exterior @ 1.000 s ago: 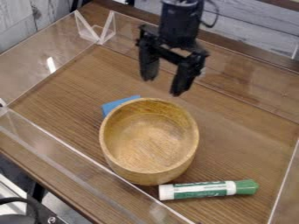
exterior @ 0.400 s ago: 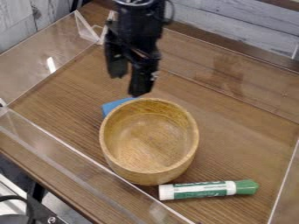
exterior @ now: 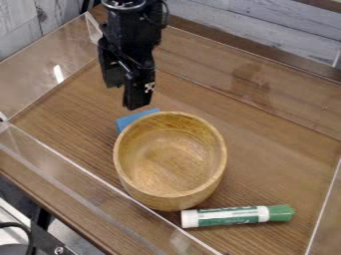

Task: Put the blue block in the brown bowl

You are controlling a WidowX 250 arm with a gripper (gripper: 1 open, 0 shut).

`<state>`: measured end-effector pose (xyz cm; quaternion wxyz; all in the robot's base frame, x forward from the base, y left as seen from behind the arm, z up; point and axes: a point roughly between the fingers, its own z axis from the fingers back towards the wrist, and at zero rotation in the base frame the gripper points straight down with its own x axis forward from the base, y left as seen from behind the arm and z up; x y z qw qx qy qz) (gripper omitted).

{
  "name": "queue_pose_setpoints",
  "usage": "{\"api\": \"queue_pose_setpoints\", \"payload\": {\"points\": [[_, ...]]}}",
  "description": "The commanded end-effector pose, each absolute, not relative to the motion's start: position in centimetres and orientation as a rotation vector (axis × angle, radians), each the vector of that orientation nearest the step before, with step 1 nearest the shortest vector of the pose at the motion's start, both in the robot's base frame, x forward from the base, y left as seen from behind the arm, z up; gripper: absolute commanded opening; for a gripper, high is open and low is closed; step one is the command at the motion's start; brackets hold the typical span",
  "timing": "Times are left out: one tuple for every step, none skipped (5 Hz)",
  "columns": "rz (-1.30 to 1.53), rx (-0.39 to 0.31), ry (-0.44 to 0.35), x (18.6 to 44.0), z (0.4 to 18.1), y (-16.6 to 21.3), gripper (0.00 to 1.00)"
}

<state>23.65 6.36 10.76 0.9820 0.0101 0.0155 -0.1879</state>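
Camera view: hand (exterior: 126, 83) spread wide, gripping nothing, hanging right above the block (exterior: 131, 121), which touches the bowl (exterior: 170, 159).

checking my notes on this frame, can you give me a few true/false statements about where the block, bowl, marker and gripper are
1. The blue block lies inside the brown bowl. False: it lies on the table just outside the bowl's far-left rim.
2. The gripper is open and holds nothing. True.
3. The marker lies on the wooden surface in front of the bowl. True.
4. The gripper hangs over the marker. False: it is at the far left, just above the block.
5. The bowl is empty. True.
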Motion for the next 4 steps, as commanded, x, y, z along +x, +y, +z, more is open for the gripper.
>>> {"api": "queue_pose_setpoints", "payload": {"points": [[-0.394,0.040,-0.012,24.2,11.1,7.0,1.00],[-0.408,0.037,-0.014,24.4,10.3,7.2,1.00],[-0.428,0.036,-0.016,24.6,9.5,7.5,1.00],[-0.449,0.036,-0.022,24.8,8.6,7.8,1.00]]}}
